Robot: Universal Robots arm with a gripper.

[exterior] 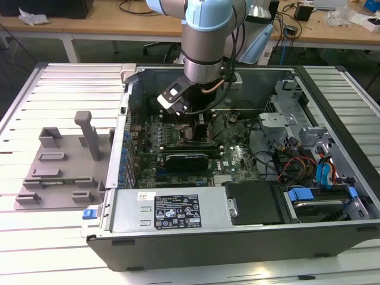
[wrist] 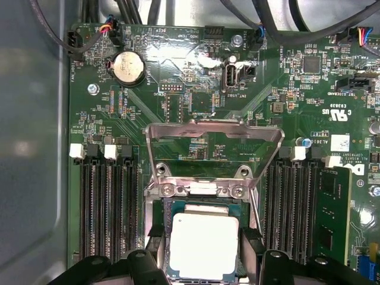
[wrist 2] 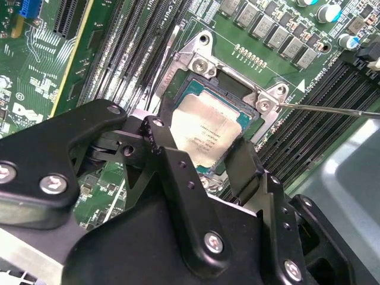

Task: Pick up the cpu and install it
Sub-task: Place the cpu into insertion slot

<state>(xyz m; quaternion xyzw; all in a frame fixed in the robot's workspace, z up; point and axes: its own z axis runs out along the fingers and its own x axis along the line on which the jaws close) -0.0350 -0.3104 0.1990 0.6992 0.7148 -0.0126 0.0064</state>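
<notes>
Housed in computer case [exterior: 237,240]: motherboard [exterior: 237,157]. Lay over socket [wrist: 202,190]: cpu [wrist: 205,249], just below part-open gripper [wrist 2: 202,141] jaws.

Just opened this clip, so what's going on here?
A robot arm is reaching down into an open computer case. Its gripper is right over the cpu, which is at the motherboard's socket, lined up with its frame. The socket's metal cover plate stands raised open. Whether the chip is fully seated cannot be told. A grey tray lies outside the case, on the exterior view's left.
</notes>
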